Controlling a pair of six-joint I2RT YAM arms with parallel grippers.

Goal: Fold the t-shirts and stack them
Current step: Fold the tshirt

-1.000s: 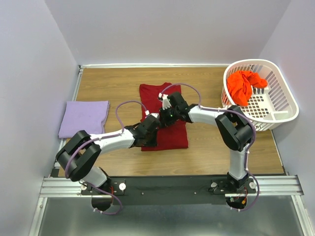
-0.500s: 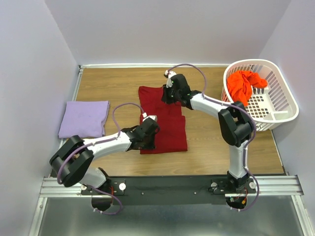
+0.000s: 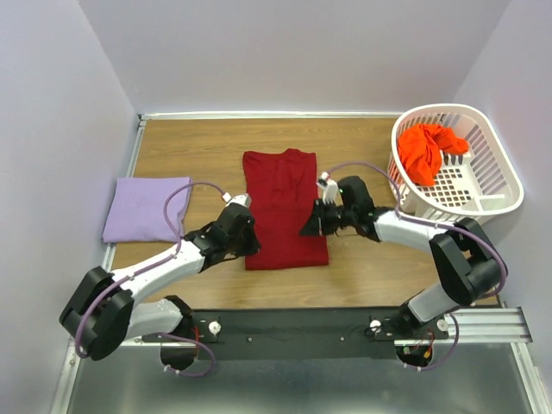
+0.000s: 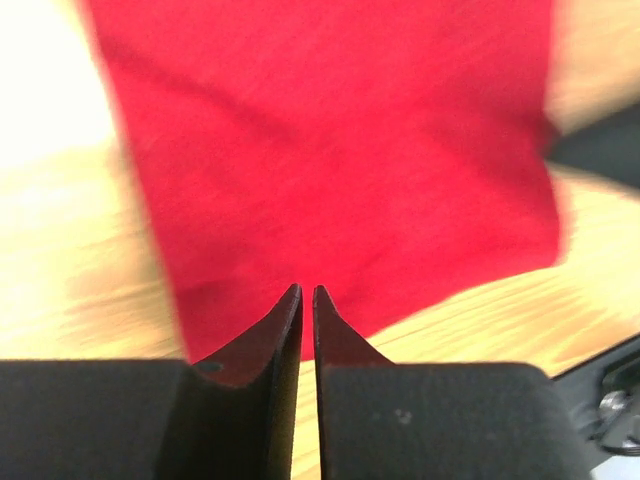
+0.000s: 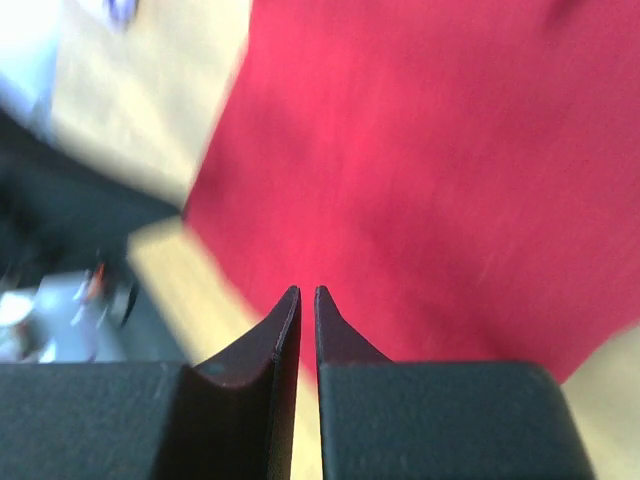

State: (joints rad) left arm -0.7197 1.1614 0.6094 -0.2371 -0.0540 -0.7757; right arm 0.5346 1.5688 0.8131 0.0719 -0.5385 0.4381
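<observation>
The dark red t-shirt [image 3: 285, 207] lies flat as a long strip in the middle of the table, collar end away from me. It fills both wrist views, blurred [image 4: 350, 150] [image 5: 450, 180]. My left gripper [image 3: 253, 244] [image 4: 307, 290] sits shut and empty at the shirt's near left edge. At its right edge, just above the cloth, my right gripper [image 3: 307, 231] [image 5: 307, 290] is also shut and empty. The lavender t-shirt [image 3: 147, 209] lies folded at the left. The orange-red t-shirt [image 3: 427, 151] is bunched in the basket.
The white lattice laundry basket [image 3: 457, 109] stands at the table's far right corner. Walls close in the table on the left, back and right. A black rail [image 3: 293, 323] with the arm bases runs along the near edge.
The right gripper went from the shirt's middle to its far end, then came back to the right edge. The left gripper drew back leftward off the cloth to its left edge.
</observation>
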